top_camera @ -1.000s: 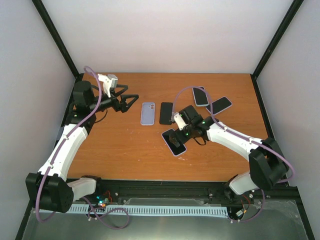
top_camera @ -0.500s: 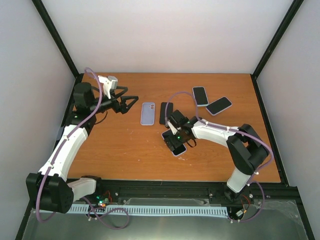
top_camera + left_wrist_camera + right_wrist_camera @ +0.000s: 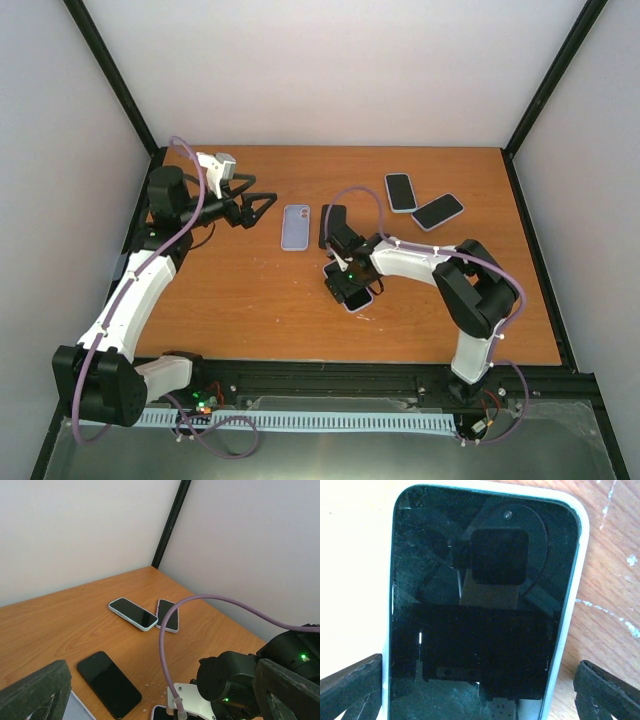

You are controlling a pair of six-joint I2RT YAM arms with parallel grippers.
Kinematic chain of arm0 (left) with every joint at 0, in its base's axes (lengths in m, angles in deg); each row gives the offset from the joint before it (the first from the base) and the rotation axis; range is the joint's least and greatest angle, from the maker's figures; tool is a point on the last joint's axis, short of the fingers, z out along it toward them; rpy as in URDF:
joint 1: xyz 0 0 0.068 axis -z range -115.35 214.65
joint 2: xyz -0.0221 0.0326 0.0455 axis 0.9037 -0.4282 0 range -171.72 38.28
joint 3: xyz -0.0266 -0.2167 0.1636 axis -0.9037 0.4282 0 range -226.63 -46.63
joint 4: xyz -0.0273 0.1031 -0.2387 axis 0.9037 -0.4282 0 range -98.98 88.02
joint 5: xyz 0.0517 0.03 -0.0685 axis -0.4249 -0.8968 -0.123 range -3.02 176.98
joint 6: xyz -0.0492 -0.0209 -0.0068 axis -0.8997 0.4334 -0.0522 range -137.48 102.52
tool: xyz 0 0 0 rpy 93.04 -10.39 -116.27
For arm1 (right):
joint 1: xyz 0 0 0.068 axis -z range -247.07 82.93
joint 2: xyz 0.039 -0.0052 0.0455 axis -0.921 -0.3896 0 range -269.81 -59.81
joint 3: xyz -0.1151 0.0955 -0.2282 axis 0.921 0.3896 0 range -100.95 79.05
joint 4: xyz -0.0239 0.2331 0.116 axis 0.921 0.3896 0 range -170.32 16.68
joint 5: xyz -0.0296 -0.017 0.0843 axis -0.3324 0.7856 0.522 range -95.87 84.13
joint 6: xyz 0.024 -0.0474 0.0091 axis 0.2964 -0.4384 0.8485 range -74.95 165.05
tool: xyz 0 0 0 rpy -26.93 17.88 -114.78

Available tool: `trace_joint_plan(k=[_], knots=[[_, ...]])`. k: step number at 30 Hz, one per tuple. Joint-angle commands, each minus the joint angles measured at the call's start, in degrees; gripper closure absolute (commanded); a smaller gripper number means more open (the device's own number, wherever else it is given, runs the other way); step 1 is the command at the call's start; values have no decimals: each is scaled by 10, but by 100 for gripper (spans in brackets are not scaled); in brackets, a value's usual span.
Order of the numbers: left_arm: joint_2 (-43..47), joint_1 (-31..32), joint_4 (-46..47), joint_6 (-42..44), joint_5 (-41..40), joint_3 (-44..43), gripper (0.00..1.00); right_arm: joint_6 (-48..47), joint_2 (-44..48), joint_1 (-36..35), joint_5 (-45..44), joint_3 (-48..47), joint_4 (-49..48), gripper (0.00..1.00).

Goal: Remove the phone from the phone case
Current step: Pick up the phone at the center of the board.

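A phone with a dark screen in a pale lavender phone case [image 3: 485,605] lies flat on the wooden table and fills the right wrist view. My right gripper [image 3: 480,700] is open just above it, one finger beyond each long edge. From above, the right gripper [image 3: 341,279] covers most of this phone [image 3: 356,298]. My left gripper [image 3: 256,205] hangs open and empty at the far left, well away from it. In the left wrist view a corner of the phone [image 3: 159,712] shows under the right arm [image 3: 235,680].
An empty lavender case [image 3: 296,227] and a bare black phone [image 3: 332,226] lie side by side mid-table. Two more cased phones [image 3: 401,192] [image 3: 438,211] rest at the back right. Black frame posts stand at the table's back corners.
The right gripper has moved left and down over the cased phone, its wrist swinging toward the table's middle. The left arm has not moved.
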Motion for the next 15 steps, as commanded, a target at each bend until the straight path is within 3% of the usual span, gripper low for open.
trace_joint_plan(k=[1, 6, 15], knots=[[5, -5, 19, -4, -1, -2, 0, 15, -27, -7, -13, -6, 0, 0], [4, -5, 20, -6, -4, -1, 0, 20, -51, -7, -1, -9, 10, 2], [5, -5, 21, -10, -10, 4, 0, 23, -50, -7, 5, -2, 20, 23]])
